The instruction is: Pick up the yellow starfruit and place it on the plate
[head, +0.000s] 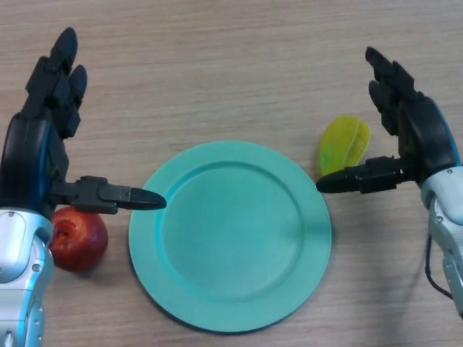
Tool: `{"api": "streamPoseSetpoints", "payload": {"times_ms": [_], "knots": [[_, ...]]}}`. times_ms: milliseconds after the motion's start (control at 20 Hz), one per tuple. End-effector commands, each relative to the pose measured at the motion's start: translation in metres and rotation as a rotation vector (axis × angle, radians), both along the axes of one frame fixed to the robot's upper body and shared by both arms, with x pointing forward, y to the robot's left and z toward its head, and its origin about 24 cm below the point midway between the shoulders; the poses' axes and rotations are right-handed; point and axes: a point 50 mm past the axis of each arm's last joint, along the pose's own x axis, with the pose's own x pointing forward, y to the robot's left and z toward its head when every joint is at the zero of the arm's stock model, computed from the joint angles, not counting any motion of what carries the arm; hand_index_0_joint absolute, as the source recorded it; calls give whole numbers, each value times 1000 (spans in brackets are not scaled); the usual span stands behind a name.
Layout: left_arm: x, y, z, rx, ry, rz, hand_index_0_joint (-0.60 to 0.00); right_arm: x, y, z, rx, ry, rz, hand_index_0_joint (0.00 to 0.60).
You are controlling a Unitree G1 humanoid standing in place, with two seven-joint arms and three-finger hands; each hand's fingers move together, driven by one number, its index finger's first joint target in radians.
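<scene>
You have one plate (230,235) on the table (217,65), teal and round, sitting in the lower middle of the head view, and nothing lies in it: its whole inner face shows bare. You can count one starfruit (343,144), yellow-green, resting on the wood just beside the plate's upper right rim, outside it, with its ridges facing up. You also have one red fruit (78,238) on the table left of the plate, close to its rim but apart from it, partly tucked under your left wrist. Your left hand (43,137) comes in from the left with fingers straight and pointing away from you, thumb stretched out sideways so its tip reaches over the plate's left edge; it holds nothing. Your right hand (416,134) mirrors it on the right, fingers spread and extended up the view, thumb pointing left with its tip at the plate's right rim, just below the starfruit; whether the thumb touches the fruit you cannot tell, but no finger is curled round it
</scene>
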Motion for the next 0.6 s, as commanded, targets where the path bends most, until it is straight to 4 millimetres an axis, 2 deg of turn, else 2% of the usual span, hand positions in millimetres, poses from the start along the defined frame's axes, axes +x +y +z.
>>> {"api": "streamPoseSetpoints", "payload": {"times_ms": [50, 600], "knots": [[-7, 6, 38, 32, -221, 19, 0, 5, -10, 52, -88, -309, 3, 0], [-8, 11, 38, 29, -215, 25, 0, 32, -7, 41, -362, -358, -10, 0]]}}
